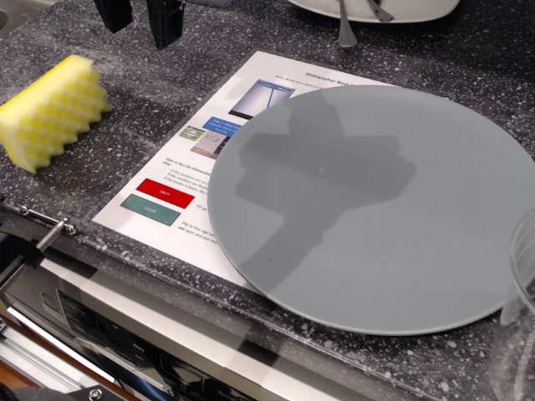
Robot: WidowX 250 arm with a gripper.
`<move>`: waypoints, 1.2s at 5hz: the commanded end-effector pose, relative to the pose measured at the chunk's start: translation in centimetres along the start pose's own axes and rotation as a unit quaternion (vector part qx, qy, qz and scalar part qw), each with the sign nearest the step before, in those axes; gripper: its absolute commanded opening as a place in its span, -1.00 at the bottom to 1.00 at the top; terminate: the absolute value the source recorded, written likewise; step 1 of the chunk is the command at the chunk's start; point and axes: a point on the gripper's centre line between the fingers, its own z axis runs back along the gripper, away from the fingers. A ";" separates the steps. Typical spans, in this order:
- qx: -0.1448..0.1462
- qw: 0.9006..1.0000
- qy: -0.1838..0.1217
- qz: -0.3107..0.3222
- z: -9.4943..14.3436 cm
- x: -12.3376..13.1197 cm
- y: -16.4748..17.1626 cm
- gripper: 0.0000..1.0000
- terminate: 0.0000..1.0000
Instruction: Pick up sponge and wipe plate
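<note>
Yellow ridged sponge (52, 111) lying on the speckled dark worktop (159, 92), well left of the grey plate (372, 209) that overlaps a printed sheet (196, 150), with the gripper (140, 17) above, fingers (165, 21) apart and empty.

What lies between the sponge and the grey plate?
In the only view, the printed sheet on dark speckled counter separates sponge from plate.
</note>
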 end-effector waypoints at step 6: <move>0.009 0.999 0.006 -0.031 0.9 -3.4 8.6 1.00 -1.00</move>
